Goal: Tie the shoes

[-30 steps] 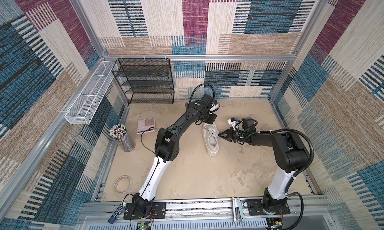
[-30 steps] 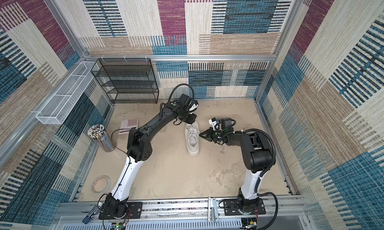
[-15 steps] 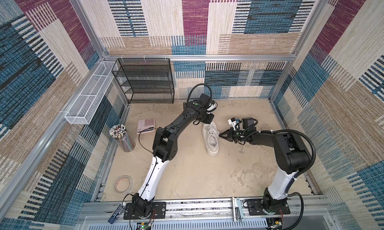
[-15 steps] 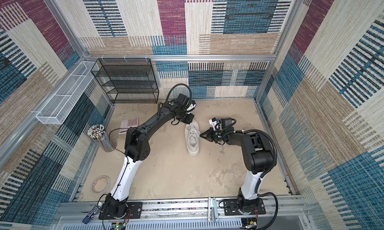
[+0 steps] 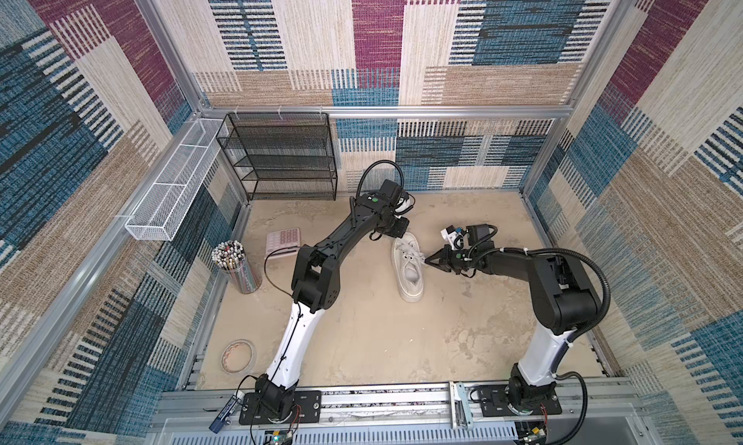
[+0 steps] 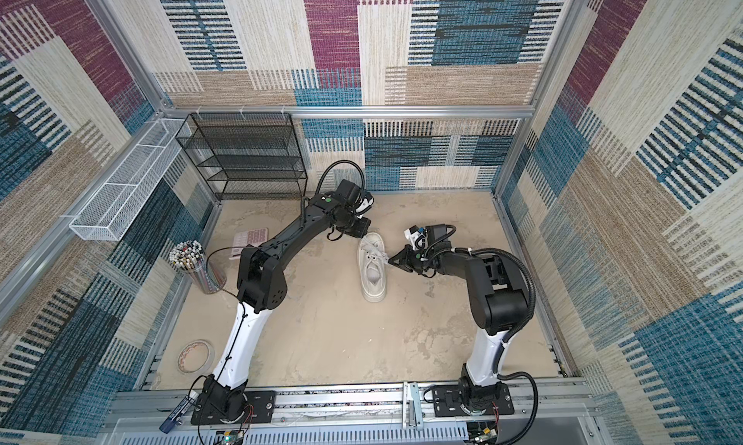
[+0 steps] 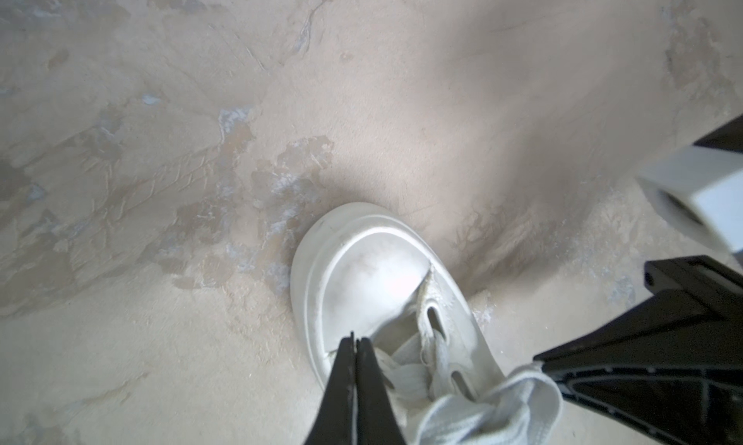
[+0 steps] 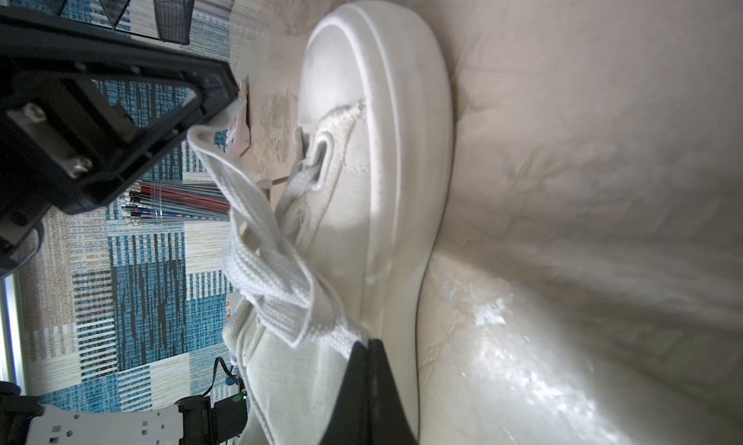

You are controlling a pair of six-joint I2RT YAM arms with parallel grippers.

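A white sneaker (image 5: 409, 274) (image 6: 374, 276) lies on the beige floor in both top views, its toe toward the back wall. My left gripper (image 5: 399, 238) (image 7: 356, 339) hangs over the toe, shut on one flat off-white lace (image 8: 225, 169) that runs taut up to its tip. At the shoe's right side my right gripper (image 5: 427, 258) (image 8: 368, 342) is shut on the other lace (image 8: 281, 294). The two laces cross above the eyelets. The right gripper also shows in the left wrist view (image 7: 540, 367), with lace (image 7: 502, 398) bunched at its tip.
A cup of pencils (image 5: 238, 266), a pink calculator (image 5: 283, 241) and a tape roll (image 5: 238, 355) sit on the left. A black mesh rack (image 5: 281, 157) stands at the back left, and a white wire basket (image 5: 173, 189) hangs on the left wall.
My left arm has drifted slightly to the left with its lace. The right arm and the shoe have stayed put.
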